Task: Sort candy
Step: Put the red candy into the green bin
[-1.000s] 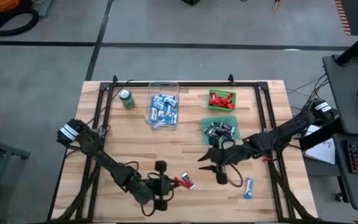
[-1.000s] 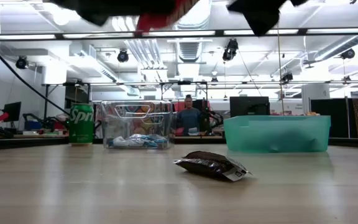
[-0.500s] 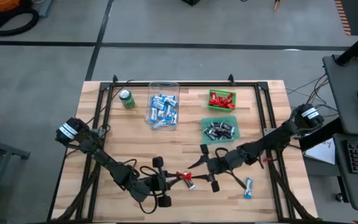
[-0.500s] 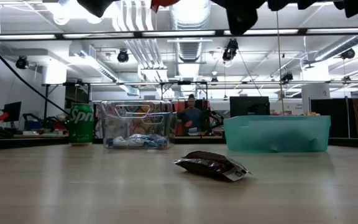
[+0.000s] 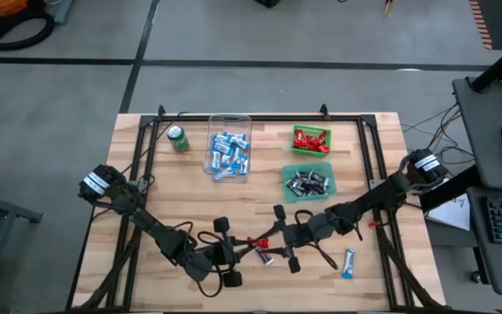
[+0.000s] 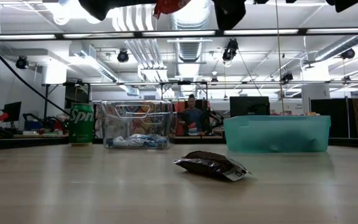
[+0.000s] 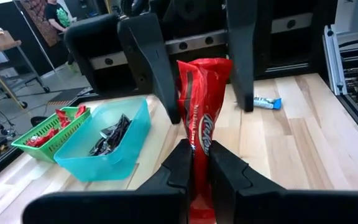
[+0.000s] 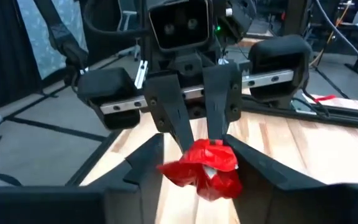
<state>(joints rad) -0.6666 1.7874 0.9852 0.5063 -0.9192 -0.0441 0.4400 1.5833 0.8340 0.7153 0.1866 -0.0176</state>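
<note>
Pinching a red KitKat bar (image 7: 197, 134), left gripper (image 7: 194, 163) clamped, right gripper (image 8: 194, 163) spread around it

Bright, even overhead light; soft shadows; bg slightly blurred.

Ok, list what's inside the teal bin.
The teal bin holds a pile of black-and-silver candy. The bottom of the pile is covered. In the low view its frosted wall hides everything inside.

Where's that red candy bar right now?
In the high view the red candy bar is above the table's front middle, pinched in the left hand, with the right hand open around its other end.
</note>
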